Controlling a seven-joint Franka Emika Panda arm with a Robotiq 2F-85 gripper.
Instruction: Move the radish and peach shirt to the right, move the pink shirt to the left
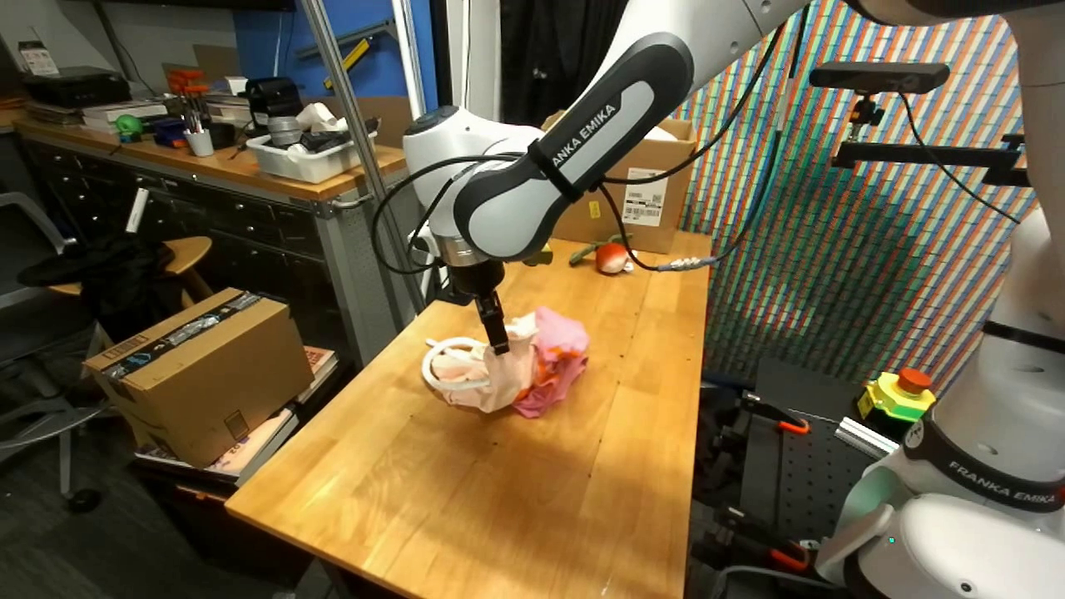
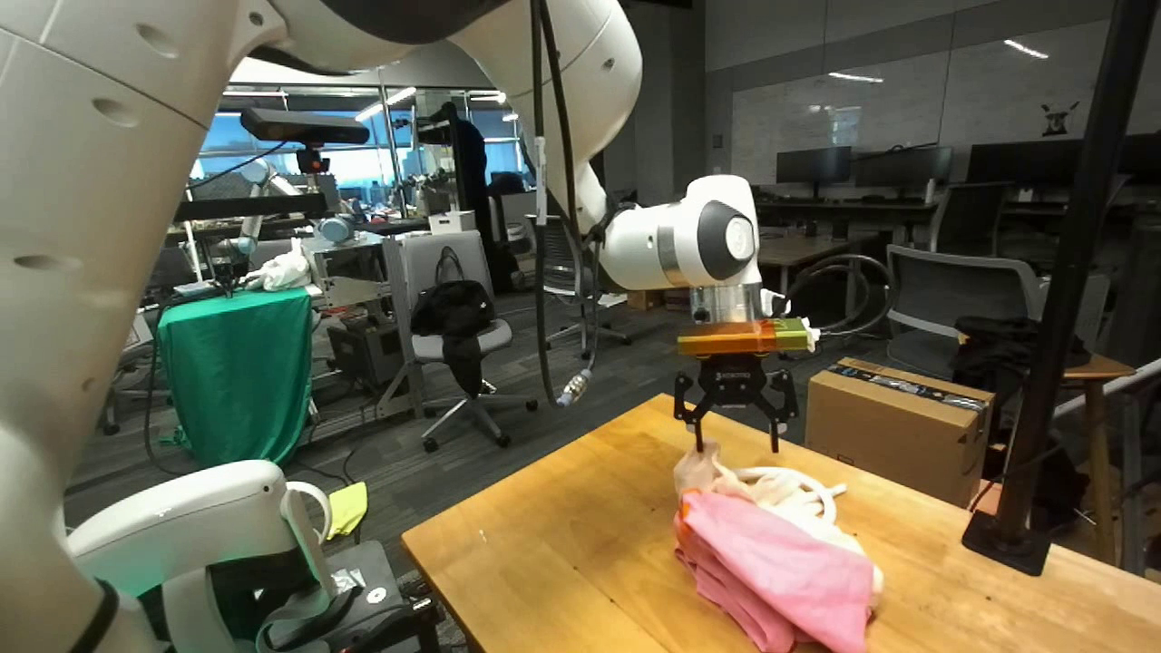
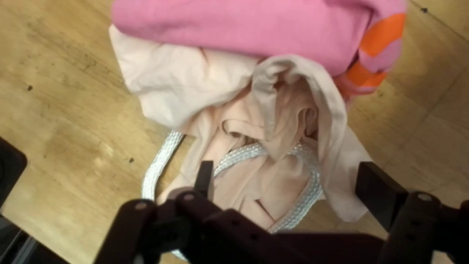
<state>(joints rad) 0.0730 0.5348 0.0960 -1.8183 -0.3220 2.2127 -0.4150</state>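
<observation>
Black two-fingered gripper (image 3: 285, 179) nearest the lens in the wrist view; fingers spread wide apart, aimed down at a crumpled pale peach-cream cloth shirt (image 3: 176, 84); its folds sit below and between the fingertips, whether they touch I cannot tell; white braided rope (image 3: 157, 165) loops across that shirt, partly tucked under folds, one stretch out on bare wood; bright pink cloth shirt with orange markings (image 3: 234, 29) touches the peach one, edges overlapping; both lie on a light-brown wooden desk (image 1: 499, 499); in an exterior view the peach shirt is at picture left of the pink; round red-and-white radish with green top (image 1: 611, 259) well apart from both shirts, toward the far end of the desk there, just in front of a brown cardboard box with a white label (image 1: 582, 229); white robot arm with black trim (image 1: 491, 141) reaches over the desk; orange-and-yellow strip (image 2: 739, 337) sits just above the gripper in an exterior view; black metal post (image 2: 1034, 435) stands on the desk near its edge; closed brown cardboard box with dark tape (image 1: 208, 374), in both exterior views, sits lower, beside the desk; yellow box with a red button (image 1: 903, 403) near the arm's base.
</observation>
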